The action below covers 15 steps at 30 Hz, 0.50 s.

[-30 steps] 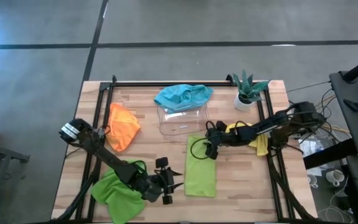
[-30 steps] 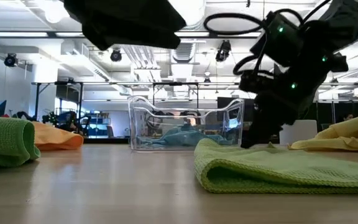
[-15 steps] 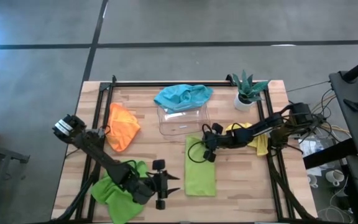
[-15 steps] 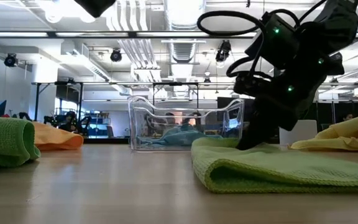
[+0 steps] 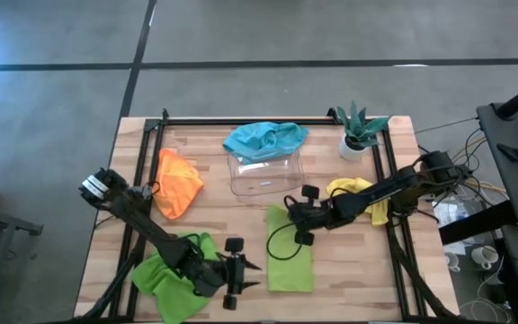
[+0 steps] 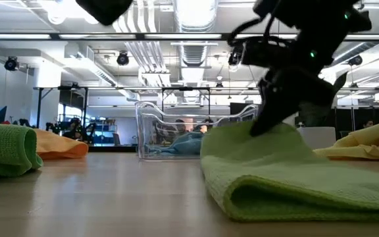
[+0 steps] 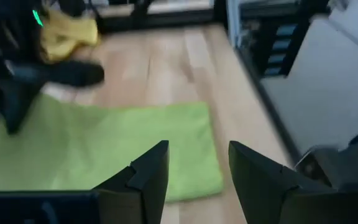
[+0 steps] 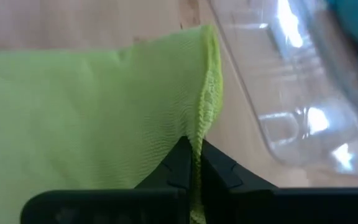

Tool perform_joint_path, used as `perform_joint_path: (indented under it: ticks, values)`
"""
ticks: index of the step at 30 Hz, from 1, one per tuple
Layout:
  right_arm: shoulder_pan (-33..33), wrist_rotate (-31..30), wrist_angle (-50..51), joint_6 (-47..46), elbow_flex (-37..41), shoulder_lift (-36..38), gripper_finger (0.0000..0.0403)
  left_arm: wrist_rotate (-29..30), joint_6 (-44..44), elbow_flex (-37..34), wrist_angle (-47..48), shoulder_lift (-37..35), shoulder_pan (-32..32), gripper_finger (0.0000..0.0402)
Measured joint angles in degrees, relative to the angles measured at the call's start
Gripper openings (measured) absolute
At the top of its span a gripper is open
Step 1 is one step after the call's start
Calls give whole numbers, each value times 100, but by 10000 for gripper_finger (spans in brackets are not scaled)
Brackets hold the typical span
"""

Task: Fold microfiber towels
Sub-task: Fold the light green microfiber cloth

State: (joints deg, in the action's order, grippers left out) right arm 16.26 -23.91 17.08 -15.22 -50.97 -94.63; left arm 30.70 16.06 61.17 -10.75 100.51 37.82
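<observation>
Pinching the far corner of the soft, limp lime-green microfiber towel (image 5: 290,255) at mid-tabletop, my right fingers (image 8: 191,163) suit its light, drapey cloth, while my left fingers (image 7: 194,177) wait spread beside it.

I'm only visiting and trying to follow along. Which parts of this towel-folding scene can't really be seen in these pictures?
- Yellow towel: high view, partly under the right arm.
- Crumpled green towel: high view, the left arm crosses it.
- Green towel pinched by the right gripper: right wrist view, cut off by the edges.
- Teal towel: low view, seen only through the clear tray.
- Left gripper: low view, all but a dark piece cut off by the top edge.
</observation>
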Motion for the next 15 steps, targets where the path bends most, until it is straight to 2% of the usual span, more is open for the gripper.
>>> perform_joint_path:
  ticks: [8, 12, 15]
  values:
    - [237, -23, -29, 365, -412, 20, 12, 8, -281, -32, -70, 875, -748, 149]
    - [378, -17, -28, 430, -497, 21, 12, -399, -291, -55, -79, 1062, -1003, 122]
    - [412, -59, -17, 433, -498, 22, 12, -564, -285, -57, -92, 1182, -1093, 86]
